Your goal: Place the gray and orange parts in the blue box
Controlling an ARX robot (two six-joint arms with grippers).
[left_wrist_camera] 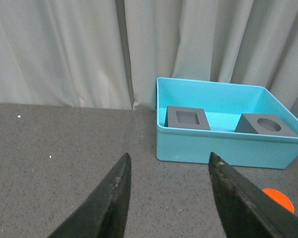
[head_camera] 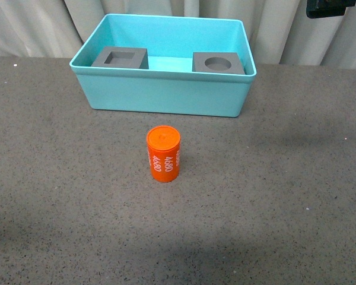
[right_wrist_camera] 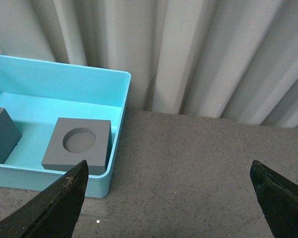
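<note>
speckled gray tabletop (head_camera: pixel 59 225) fills the foreground. nearest, the orange cylinder (head_camera: pixel 163 153) stands upright, seemingly the last part outside; you'd pinch it and lift it over the near wall. your left gripper (left_wrist_camera: pixel 169 157) and right gripper (right_wrist_camera: pixel 169 166) are spread, empty. farther, the blue box (head_camera: pixel 166 74) holds the square-recess cube (head_camera: pixel 120 57) left and the round-recess cube (head_camera: pixel 218 63) right. the left wrist view cuts the cylinder off.

Box (head_camera: pixel 166 95) sitting upper centre, holding square-recess cube (head_camera: pixel 120 58) at its left and round-recess cube (head_camera: pixel 218 63) at its right; cylinder (head_camera: pixel 163 153) standing mid-frame before it, on the table (head_camera: pixel 285 208).
</note>
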